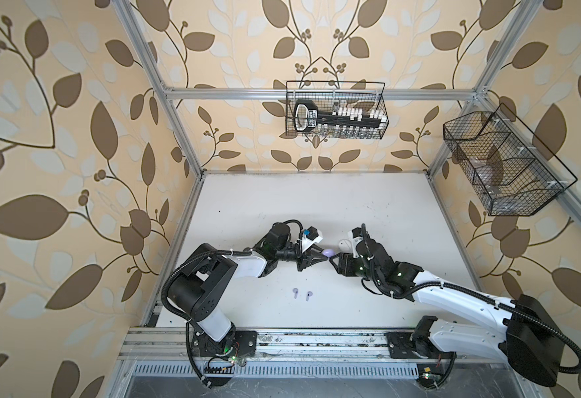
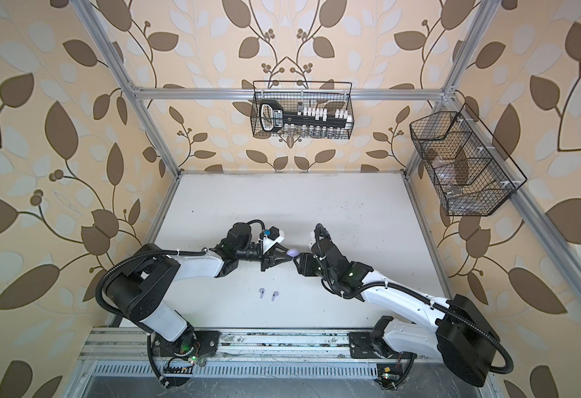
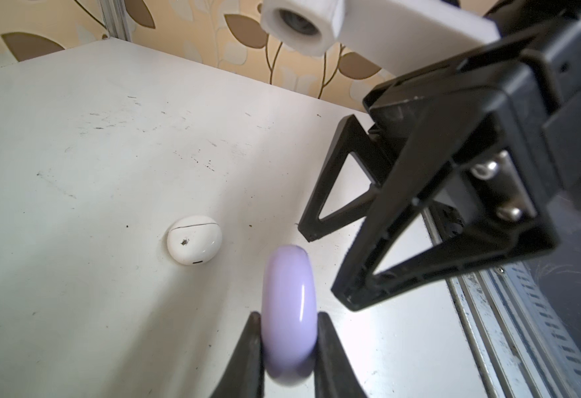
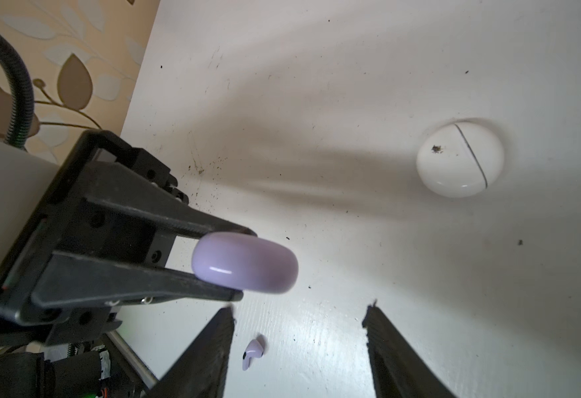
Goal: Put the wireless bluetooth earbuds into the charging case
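Lilac charging case: the lilac charging case (image 1: 328, 253) (image 2: 293, 253) (image 3: 289, 310) (image 4: 244, 267) is a smooth, glossy, pebble-shaped shell. It is turned on edge, so its rounded rim faces both wrist cameras. It appears lifted off the worktop (image 1: 282, 206), roughly mid-worktop between the two arms.
Left gripper: the left gripper (image 1: 323, 256) (image 3: 289, 317) (image 4: 241, 265) pinches the lilac charging case. Its black fingers (image 3: 247, 351) press on the two flat faces, and most of the shell sticks out past the tips.
Right gripper: the right gripper (image 3: 330, 268) (image 4: 299, 310) faces the lilac charging case from the opposite side, close to it but not touching. Its fingers (image 4: 206, 358) stand apart with only bare worktop between them and carry nothing.
Lilac earbuds: two lilac earbuds (image 1: 296, 293) (image 1: 308, 295) (image 2: 261, 293) (image 2: 274, 295) lie loose on the worktop. They are side by side and well apart from the lilac charging case, on its robot-base side. Each is tiny, pale, with a short stem, and far smaller than the case. The right wrist view shows one (image 4: 253, 351) lying on its side, with a dark spot near its head.
White charging case: the white charging case (image 1: 343, 244) (image 3: 194, 239) (image 4: 459, 160) lies flat on the worktop near the lilac charging case, on the side away from the earbuds. It is round and glossy, with a thin lid seam across it and a dark speck on top, and it looks closed.
Wire baskets: two black wire baskets (image 1: 336, 110) (image 1: 502, 165) hang on the frame, far beyond the lilac charging case towards the back wall.
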{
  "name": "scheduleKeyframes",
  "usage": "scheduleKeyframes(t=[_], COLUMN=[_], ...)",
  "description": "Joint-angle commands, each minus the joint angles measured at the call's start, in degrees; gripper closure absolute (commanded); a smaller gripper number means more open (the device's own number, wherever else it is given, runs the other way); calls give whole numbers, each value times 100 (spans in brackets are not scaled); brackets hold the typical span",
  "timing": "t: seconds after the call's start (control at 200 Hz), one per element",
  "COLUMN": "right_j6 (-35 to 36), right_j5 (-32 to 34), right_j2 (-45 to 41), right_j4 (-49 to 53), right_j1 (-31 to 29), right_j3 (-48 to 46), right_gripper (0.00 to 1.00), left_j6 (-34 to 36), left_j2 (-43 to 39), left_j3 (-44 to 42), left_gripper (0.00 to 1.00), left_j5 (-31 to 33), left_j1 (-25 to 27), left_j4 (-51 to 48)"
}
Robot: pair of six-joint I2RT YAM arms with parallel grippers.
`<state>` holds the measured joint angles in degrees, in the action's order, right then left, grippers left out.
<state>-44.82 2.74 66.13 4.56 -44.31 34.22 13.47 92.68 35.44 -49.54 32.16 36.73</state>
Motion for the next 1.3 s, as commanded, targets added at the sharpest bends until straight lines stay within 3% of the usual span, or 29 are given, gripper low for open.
scheduleKeyframes(t=[0.0,0.93,1.145,1.295], right_j6=[-64,62,113,118], right_j5=[-141,-363,-196,214], right_j2=[46,214,-226,-453], right_j4=[-143,-280,75,562], right_j1=[63,534,413,2], right_j3=[-82,16,15,50], right_gripper=[38,38,38,39], left_j6=[186,446,539,408], left_j2=[-200,-334,-339,-351], left_j3=[-22,74,94,29], left_gripper=[97,100,100,100], left_j5=[-334,-856,-592,-523], left_j1=[-61,-57,-157,-369], left_j4=[231,-269,-321,-59])
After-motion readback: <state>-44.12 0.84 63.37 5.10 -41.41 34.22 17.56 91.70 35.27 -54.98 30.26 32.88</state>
